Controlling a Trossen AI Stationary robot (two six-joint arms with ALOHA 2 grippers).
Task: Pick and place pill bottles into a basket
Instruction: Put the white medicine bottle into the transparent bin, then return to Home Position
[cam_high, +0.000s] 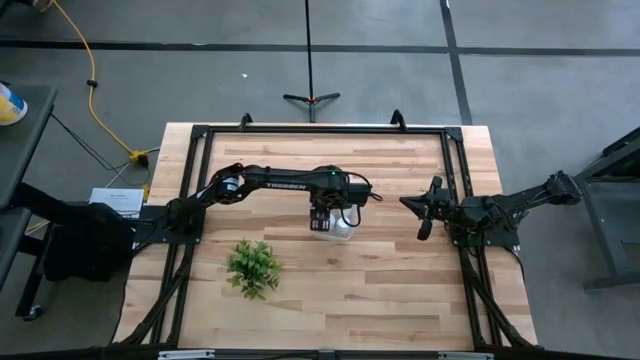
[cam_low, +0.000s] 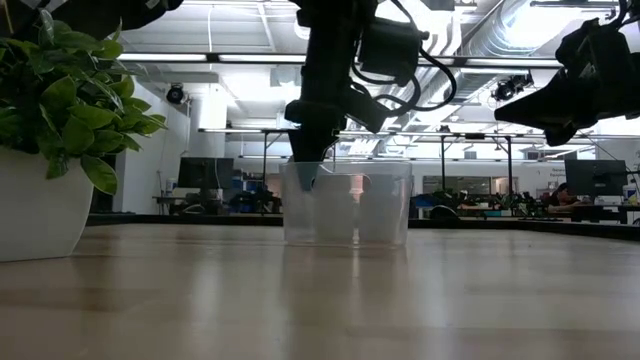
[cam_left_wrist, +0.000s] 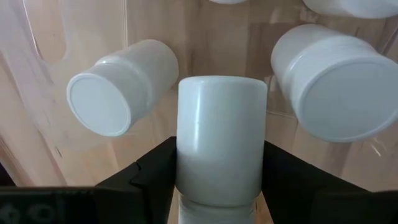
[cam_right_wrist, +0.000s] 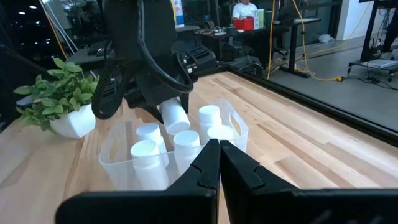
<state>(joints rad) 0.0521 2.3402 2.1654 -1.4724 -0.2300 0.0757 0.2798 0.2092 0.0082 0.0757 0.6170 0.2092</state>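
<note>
Over the basket, left pincer around a pill bottle

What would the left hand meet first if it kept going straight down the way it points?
Probably the basket floor or the pill bottles standing there; the left hand, holding a bottle, is above the basket's inside. Depth is unclear.

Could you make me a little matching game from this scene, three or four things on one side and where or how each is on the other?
Things:
1. left gripper
2. right gripper
3. plant
4. basket

States:
A. clear-walled, bottles inside
B. over the basket, a pill bottle between its fingers
C. shut, off to the basket's right
D. green, in a white pot

Pairs: 1-B, 2-C, 3-D, 4-A
</note>
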